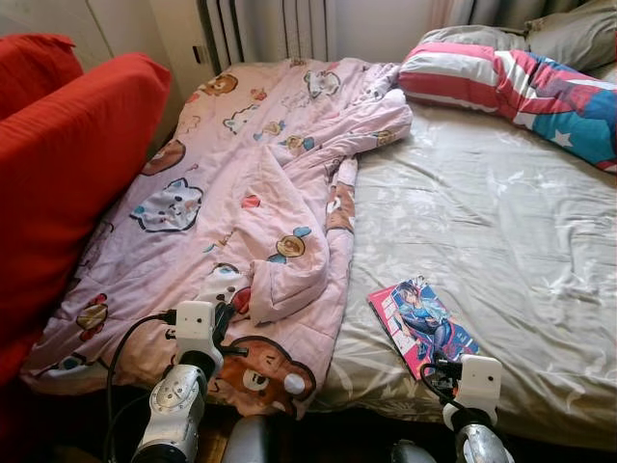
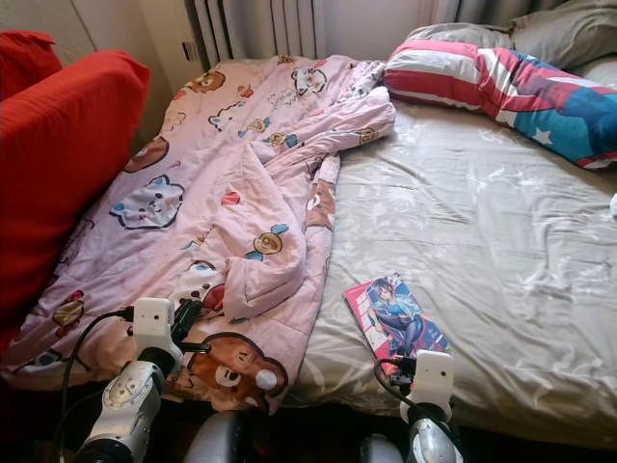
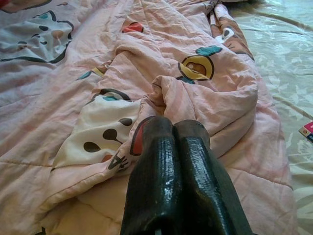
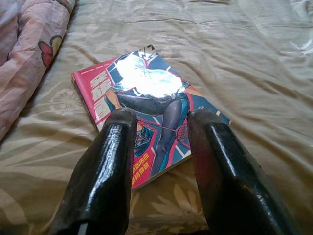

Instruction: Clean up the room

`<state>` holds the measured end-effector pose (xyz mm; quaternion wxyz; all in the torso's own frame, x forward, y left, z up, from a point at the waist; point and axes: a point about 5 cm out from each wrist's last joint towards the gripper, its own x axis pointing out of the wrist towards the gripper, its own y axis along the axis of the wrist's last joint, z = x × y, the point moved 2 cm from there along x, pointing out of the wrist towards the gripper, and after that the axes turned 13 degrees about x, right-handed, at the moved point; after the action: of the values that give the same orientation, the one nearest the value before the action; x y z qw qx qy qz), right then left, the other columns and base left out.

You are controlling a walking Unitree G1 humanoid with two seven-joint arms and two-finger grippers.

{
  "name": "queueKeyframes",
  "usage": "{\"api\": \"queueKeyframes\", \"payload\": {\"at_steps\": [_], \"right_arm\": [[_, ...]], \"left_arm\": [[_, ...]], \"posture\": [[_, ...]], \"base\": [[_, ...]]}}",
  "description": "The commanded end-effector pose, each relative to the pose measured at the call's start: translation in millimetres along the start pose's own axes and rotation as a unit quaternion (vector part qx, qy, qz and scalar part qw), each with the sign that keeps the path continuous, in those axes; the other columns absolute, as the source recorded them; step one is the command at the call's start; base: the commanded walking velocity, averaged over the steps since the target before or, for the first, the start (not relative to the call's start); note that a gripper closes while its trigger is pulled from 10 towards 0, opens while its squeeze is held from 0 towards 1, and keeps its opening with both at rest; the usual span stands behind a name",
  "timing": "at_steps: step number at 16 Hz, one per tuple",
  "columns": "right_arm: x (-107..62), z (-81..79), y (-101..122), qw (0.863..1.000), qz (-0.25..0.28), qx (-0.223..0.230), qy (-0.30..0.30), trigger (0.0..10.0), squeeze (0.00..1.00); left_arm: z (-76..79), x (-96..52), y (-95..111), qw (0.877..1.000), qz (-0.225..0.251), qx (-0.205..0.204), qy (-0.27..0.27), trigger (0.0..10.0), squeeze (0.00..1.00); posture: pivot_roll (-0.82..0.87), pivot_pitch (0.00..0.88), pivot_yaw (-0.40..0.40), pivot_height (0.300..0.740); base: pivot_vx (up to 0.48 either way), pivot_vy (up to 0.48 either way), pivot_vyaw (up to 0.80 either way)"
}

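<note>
Bedroom scene: a bed (image 1: pixel 501 203) with a beige-grey patterned sheet spans the head views, with curtains and wall behind its far end.

- Pink quilt (image 1: pixel 260 193) printed with cartoon bears and other animals covers the robot's-left half of the bed, rumpled, with one fold turned over near its middle. Its near edge hangs over the bed's near side.
- Red cushion (image 1: pixel 67 164) stands against the left side of the bed, touching the quilt's edge.
- Striped red, white and blue pillow (image 1: pixel 521 92) lies at the far right of the bed. Grey pillows (image 1: pixel 569 34) sit behind it.
- Magazine (image 1: pixel 422 326) with a colourful illustrated figure on its cover lies flat on the bare sheet, near the bed's near edge, just right of the quilt and not touching it.

Left gripper (image 3: pixel 175 128): over the near part of the quilt, jaws pressed together with no gap, nothing between them. In the left wrist view the tips point at the turned-over fold and a white bear patch.

Right gripper (image 4: pixel 161 120): at the near edge of the bed, jaws parted wide, holding nothing. In the right wrist view the fingers (image 4: pixel 112 161) frame the near end of the magazine. Cannot tell whether they touch the cover.
</note>
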<state>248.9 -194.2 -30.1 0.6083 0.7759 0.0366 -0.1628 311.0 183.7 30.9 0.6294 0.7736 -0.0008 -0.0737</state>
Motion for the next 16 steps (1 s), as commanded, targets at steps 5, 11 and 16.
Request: {"api": "queueKeyframes", "payload": {"at_steps": [5, 11, 16], "right_arm": [[-3.1, 0.2, -4.4, 1.0, -0.004, 0.003, 0.001, 10.0, 0.0], [-3.0, -1.8, -5.2, 1.0, -0.006, 0.007, 0.005, 10.0, 0.0], [-3.1, -3.5, -6.2, 1.0, -0.008, 0.01, 0.008, 10.0, 0.0]], "left_arm": [[-0.2, -4.9, -6.6, 1.0, -0.012, 0.001, -0.002, 10.0, 0.0], [3.0, -6.6, -8.7, 1.0, -0.017, 0.005, -0.008, 10.0, 0.0], [2.4, -7.0, -8.6, 1.0, -0.016, 0.006, -0.009, 10.0, 0.0]], "posture": [[-0.01, 0.116, 0.05, 0.627], [-0.01, 0.123, 0.052, 0.627], [-0.01, 0.124, 0.054, 0.627]], "base": [[0.0, 0.0, 0.0], [0.042, 0.0, 0.0], [0.27, 0.0, 0.0]]}}
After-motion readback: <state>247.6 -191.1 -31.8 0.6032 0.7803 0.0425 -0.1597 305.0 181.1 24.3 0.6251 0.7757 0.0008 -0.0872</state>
